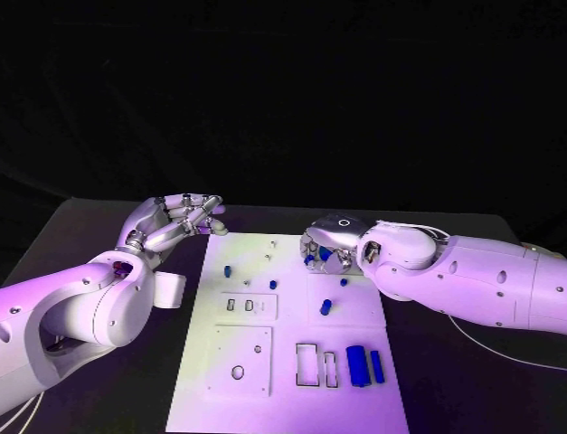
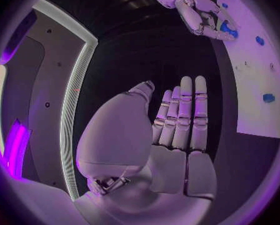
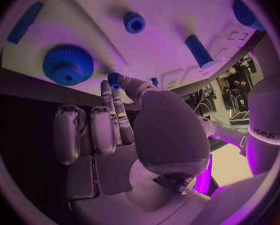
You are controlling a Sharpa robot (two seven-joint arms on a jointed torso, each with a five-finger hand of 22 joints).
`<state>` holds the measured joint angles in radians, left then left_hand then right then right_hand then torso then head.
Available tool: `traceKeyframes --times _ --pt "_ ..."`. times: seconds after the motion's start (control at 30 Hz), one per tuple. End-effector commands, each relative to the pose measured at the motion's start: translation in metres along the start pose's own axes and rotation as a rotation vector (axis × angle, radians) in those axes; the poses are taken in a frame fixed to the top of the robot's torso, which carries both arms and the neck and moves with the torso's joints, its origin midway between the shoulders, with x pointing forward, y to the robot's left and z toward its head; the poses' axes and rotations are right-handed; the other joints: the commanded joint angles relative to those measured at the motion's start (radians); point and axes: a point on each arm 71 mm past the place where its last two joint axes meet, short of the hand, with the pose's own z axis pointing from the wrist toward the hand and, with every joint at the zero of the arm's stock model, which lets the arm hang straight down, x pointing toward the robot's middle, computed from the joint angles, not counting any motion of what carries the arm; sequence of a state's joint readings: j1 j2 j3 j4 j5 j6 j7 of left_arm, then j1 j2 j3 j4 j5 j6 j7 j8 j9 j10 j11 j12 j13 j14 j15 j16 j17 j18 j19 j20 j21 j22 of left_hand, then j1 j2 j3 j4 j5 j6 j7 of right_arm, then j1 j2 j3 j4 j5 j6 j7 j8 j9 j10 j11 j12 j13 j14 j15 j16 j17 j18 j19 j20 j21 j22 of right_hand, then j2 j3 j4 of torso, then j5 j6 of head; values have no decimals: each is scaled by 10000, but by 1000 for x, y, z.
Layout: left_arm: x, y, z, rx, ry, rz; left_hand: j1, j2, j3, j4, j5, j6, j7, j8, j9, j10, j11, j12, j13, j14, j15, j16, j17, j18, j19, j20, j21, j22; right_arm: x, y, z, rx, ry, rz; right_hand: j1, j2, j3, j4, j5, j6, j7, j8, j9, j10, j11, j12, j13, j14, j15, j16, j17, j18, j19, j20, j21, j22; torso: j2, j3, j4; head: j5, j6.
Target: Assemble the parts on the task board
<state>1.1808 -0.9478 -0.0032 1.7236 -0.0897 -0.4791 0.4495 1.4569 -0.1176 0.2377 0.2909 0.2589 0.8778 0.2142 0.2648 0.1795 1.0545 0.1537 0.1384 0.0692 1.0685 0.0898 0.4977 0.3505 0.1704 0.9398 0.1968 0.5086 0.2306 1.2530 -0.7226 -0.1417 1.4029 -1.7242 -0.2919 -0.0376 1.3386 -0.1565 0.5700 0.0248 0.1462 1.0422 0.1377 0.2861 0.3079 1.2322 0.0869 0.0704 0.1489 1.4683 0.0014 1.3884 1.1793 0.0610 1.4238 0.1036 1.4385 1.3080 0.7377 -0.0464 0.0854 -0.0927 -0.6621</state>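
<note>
1. The black worktop (image 1: 100, 226) carries the white board (image 1: 289, 398) at its middle.
2. The left hand (image 1: 179, 220) hovers off the board's far left corner, fingers straight and side by side, holding nothing.
3. The right hand (image 1: 329, 246) rests over the board's far right part, pinching a small blue gear (image 3: 113, 79) at its fingertips.
4. A blue gear (image 3: 68, 64) lies on the board just beside that hand.
5. A blue cylinder (image 1: 356, 365) and a thinner blue bar (image 1: 377, 366) lie side by side near the board's near right edge.

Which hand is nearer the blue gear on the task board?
Right. The right hand works over the board just beside the blue gear; the left hand hovers off the task board's far left corner.
</note>
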Motion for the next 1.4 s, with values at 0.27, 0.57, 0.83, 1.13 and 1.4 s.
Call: traceKeyframes --times 0.27,0.57,0.83,1.13,1.4 --pt "1 -1 1 59 153 -27 -53 -89 59 -14 -32 -9 56 -59 -22 21 27 -61 -18 -20 39 35 25 103 0 -23 80 16 -16 4 6 199 -1590 16 57 32 50 -14 -65 37 0 40 70 237 -166 1 69 329 -69 61 -29 -95 29 -7 8 387 15 -17 56 -80 86" --pt "2 0 2 44 158 -30 -74 -109 105 -16 -35 -27 70 -76 -33 13 45 -111 -15 -141 67 31 57 89 -78 -6 97 27 -21 11 27 268 -1946 32 55 23 71 -26 -75 15 2 35 82 216 -163 -21 64 332 -69 75 -8 -98 36 -9 17 405 26 -44 113 -91 102" --pt "4 0 3 29 177 -48 -77 -118 114 -18 -36 -39 74 -85 -37 6 50 -125 -15 -162 71 34 66 88 -95 -3 101 29 -20 18 41 179 -1925 58 44 11 84 -31 -79 -11 12 26 89 199 -156 -37 60 335 -66 84 5 -100 40 -10 22 416 50 -53 123 -115 67" --pt "6 0 4 24 238 -82 -77 -118 114 -18 -36 -39 74 -85 -37 6 50 -125 -15 -162 71 34 66 88 -95 -3 101 29 -16 20 49 240 -1713 35 -6 -20 114 -29 -67 -78 38 1 108 154 -131 -64 52 338 -49 102 19 -105 47 -4 33 439 40 -56 132 -76 28" --pt "6 0 3 27 240 -79 -81 -123 124 -18 -36 -51 78 -93 -41 -3 55 -140 -16 -176 75 40 76 88 -109 0 107 32 -14 21 53 306 -1516 23 -34 -32 119 -20 -73 -98 46 -6 116 143 -123 -67 50 339 -42 109 24 -104 41 1 30 435 69 -58 141 -52 27"
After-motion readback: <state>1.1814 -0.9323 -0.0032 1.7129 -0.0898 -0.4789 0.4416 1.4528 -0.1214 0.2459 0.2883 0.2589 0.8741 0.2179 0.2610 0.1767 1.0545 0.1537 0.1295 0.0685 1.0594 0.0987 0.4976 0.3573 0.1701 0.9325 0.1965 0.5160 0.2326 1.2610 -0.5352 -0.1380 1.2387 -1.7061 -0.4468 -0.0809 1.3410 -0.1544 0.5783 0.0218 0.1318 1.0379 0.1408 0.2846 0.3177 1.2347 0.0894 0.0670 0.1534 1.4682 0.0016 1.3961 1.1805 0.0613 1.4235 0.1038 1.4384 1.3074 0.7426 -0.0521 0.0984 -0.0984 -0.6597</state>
